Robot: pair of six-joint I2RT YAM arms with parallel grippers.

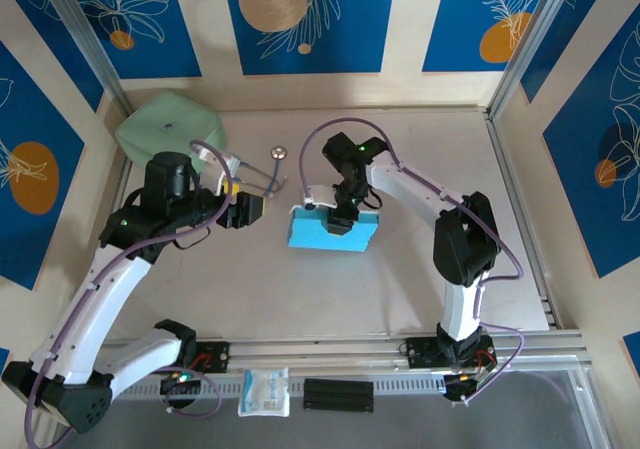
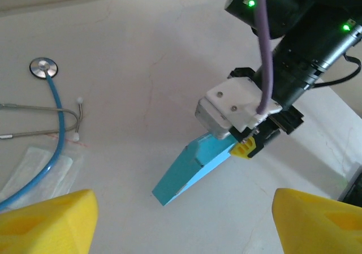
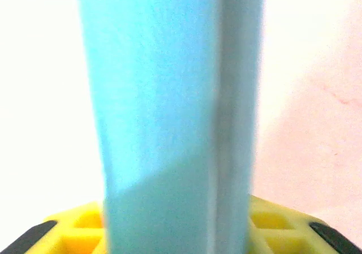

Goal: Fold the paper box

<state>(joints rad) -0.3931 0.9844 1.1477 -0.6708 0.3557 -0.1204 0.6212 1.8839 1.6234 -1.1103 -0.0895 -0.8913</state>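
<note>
The right end effector [image 2: 249, 147] grips the paper box [image 2: 186, 173].

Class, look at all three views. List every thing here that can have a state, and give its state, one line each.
Box: folded up slim, teal face out, held.
Right fingers: shut on the box.
Left fingers: open, nothing between them, apart from the box.
Stethoscope: lying loose on the table, untouched.
Green case: looks shut, at the far left.
Packet: lying flat at the near edge.
</note>
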